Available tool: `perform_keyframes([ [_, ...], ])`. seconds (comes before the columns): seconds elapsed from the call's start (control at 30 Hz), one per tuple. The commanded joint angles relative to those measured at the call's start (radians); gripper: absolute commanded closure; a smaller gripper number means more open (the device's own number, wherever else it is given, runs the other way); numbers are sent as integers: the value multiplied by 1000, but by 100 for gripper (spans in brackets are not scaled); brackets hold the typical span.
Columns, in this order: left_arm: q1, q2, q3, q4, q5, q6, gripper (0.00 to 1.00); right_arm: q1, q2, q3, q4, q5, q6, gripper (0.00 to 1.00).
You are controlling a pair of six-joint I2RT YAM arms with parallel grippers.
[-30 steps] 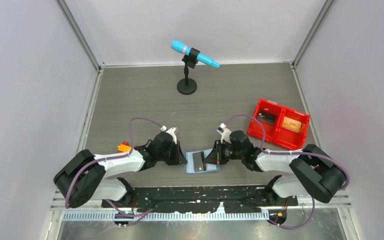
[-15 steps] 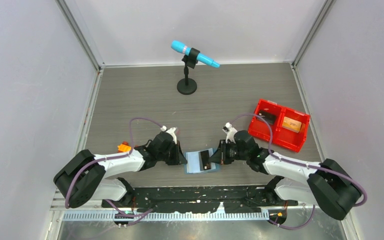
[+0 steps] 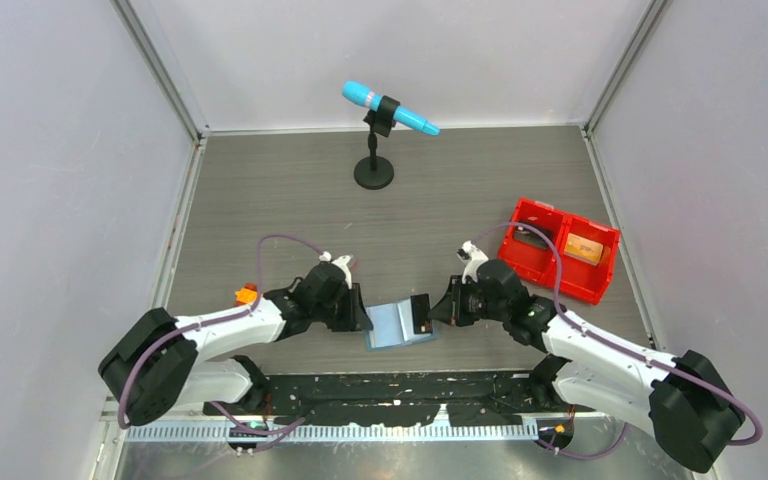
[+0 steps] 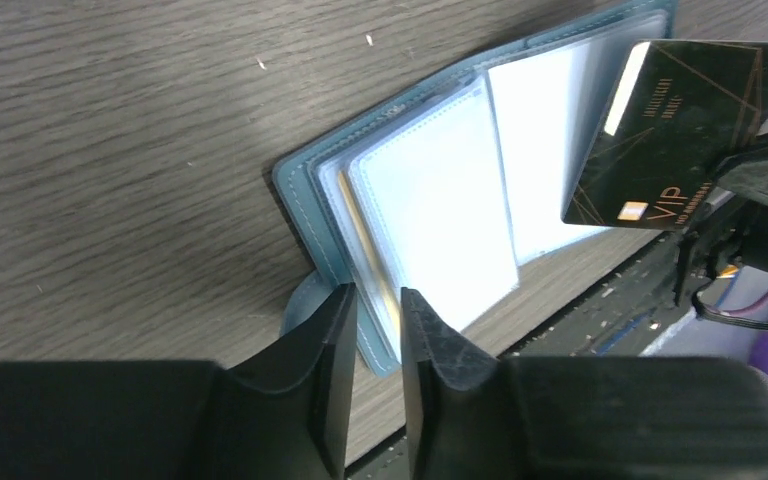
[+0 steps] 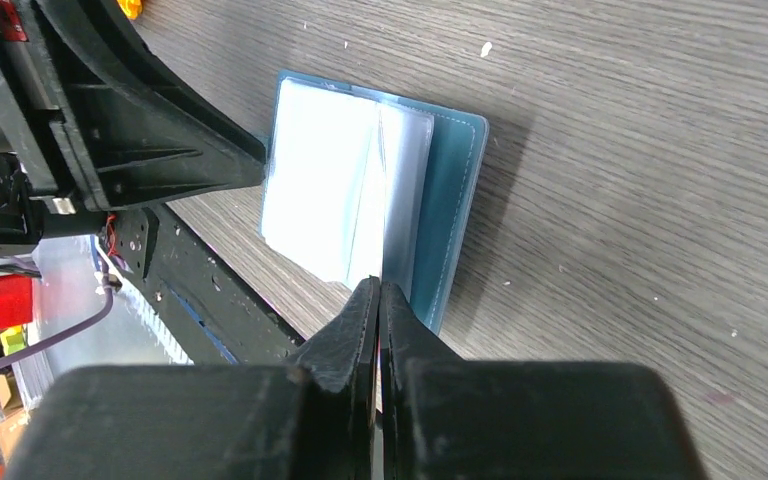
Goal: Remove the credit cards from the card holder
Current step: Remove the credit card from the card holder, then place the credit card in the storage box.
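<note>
Right end effector (image 5: 378,290) has its two fingers pressed together on a black card (image 4: 675,130) with gold lines and "VIP" on it. It pinches the card by one long side. The rest of the card sticks out past its tips and hangs in the air over the open card holder (image 5: 455,200), clear of the pockets, I think.

The card holder lies flat on the bench (image 3: 310,200), right between the two end effectors, with its clear pages fanned open. The left end effector (image 4: 378,300) is down at the holder's other side. Its fingers are a little apart, and the holder's edge sits just at the small gap between them. I would say it is not squeezing the holder.

Off behind the right end effector stands a red bin (image 3: 550,272). A gold card (image 3: 583,248) lies in its right half.

What could go wrong? The black card is thin and smooth and is held only at one long side. A fast swing toward the bin could make it twist or slip out and drop on the bench. Flat on the wood, it would be hard to pick up again.

With the left fingers loose, nothing pins the holder down. A bump from either end effector could push it or flip its pages shut. A thin gold edge shows between the pages near the left tips. It may be one more card, but I cannot tell.
</note>
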Motion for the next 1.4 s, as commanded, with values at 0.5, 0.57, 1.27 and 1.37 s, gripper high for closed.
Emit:
perform_keyframes([
  [0.5, -5, -298, 49, 28, 117, -51, 46, -5, -196, -9, 211, -119, 145, 95],
  [0.57, -5, -304, 35, 91, 140, -67, 46, -6, -213, -28, 268, -138, 180, 95],
  [1.27, -5, -300, -79, 492, 292, -203, 51, -5, -227, -112, 499, -238, 341, 95],
  [1.37, -5, -289, -92, 566, 320, -233, 65, -6, -221, -113, 501, -247, 337, 95],
])
